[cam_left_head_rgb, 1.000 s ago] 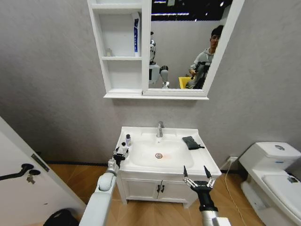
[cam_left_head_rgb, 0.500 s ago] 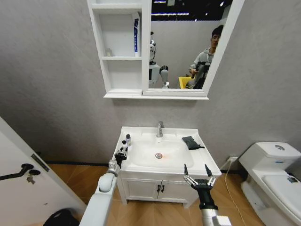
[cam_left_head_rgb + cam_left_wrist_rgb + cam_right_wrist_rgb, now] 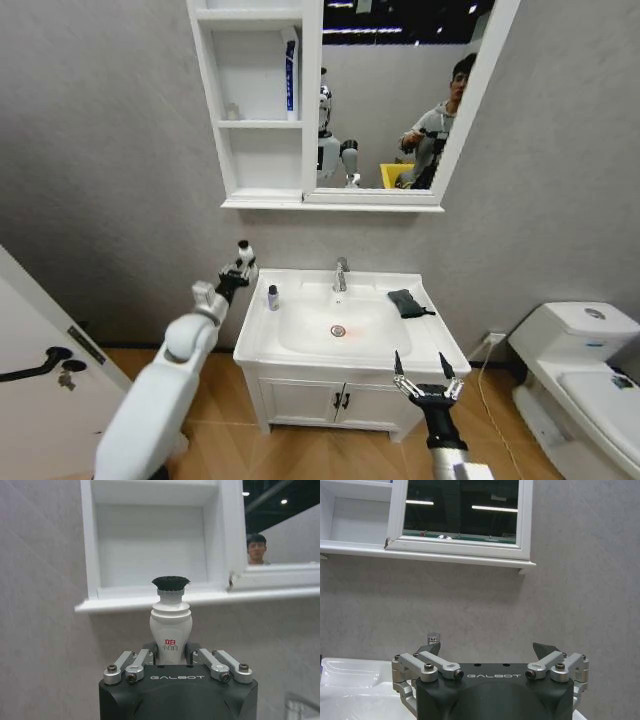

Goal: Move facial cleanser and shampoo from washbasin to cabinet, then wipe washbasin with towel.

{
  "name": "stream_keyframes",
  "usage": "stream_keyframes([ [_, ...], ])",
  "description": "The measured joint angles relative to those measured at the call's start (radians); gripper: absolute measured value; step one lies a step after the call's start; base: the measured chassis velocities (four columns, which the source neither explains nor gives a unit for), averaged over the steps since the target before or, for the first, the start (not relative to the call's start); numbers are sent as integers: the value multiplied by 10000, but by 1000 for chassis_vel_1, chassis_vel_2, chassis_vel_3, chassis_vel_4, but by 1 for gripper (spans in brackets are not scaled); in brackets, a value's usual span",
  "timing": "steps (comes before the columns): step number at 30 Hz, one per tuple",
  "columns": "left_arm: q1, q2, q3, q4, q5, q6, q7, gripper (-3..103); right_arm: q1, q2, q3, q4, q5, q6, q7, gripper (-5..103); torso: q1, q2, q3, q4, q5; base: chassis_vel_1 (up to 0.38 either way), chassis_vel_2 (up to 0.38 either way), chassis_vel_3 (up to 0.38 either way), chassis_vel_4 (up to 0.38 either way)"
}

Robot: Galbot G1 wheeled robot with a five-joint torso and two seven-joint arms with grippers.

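— Head view, left of centre: the left gripper point(image 3: 241, 266) has come up off the washbasin point(image 3: 300, 352) since a second ago, clamped on a small white bottle point(image 3: 243, 248) with a dark cap, now level with the basin's back edge, below the cabinet point(image 3: 255, 110).

— So one item is on its way, I'd judge. Any writing?

— "GALBOT" on both gripper bodies; red and grey characters on the bottle point(image 3: 170, 617), too small to read. A second small bottle point(image 3: 272, 296) stands on the basin's left rim, the towel point(image 3: 406, 302) on its right. The right gripper point(image 3: 421, 372) waits at lower right — fingers spread wide, empty.
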Motion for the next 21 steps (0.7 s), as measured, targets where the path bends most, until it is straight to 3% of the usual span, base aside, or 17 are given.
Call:
stream_keyframes([
  [2, -1229, 379, 505, 432, -820, 621, -347, 28, -69, 31, 17, -114, 3, 106, 0, 100, 0, 0, 1, -3, -2, 0, 0, 0, 0],
  [5, -1650, 502, 664, 582, -1005, 819, -389, 28, -78, 33, 20, -139, 4, 128, -2, 100, 1, 0, 1, -4, -6, 0, 0, 0, 0],
  [7, -3019, 766, 1238, 1159, -1421, 1264, -483, 28, -68, 50, 36, -280, 7, 180, 28, 100, 0, 0, 0, 0, 6, 0, 0, 0, 0],
  [9, -3994, 763, 1699, 1751, -1752, 1764, -593, 28, -5, 78, 30, -324, 7, 180, 65, 100, 1, -1, 2, -1, -8, 0, 0, 0, 0],
  [11, -4585, 726, 1934, 2046, -1993, 2084, -636, 28, 40, 99, 20, -324, 8, 174, 71, 100, 2, -1, 1, -1, 0, 0, 0, 0, 0],
  [13, -5661, 619, 2374, 2727, -2128, 2630, -310, 28, 130, 116, 24, -402, 6, 168, 73, 100, 1, -1, 2, -1, -2, 0, 0, 0, 0],
  [17, -6390, 463, 2637, 3402, -2039, 2759, -46, 28, 176, 113, 52, -500, 22, 171, 78, 100, 1, 0, 0, -1, 5, 0, 0, 0, 0],
  [21, -7500, -73, 2994, 5034, -1795, 2804, 256, 28, 251, 86, 104, -687, 149, 230, 84, 100, 1, -1, 1, -2, 1, 0, 0, 0, 0],
])
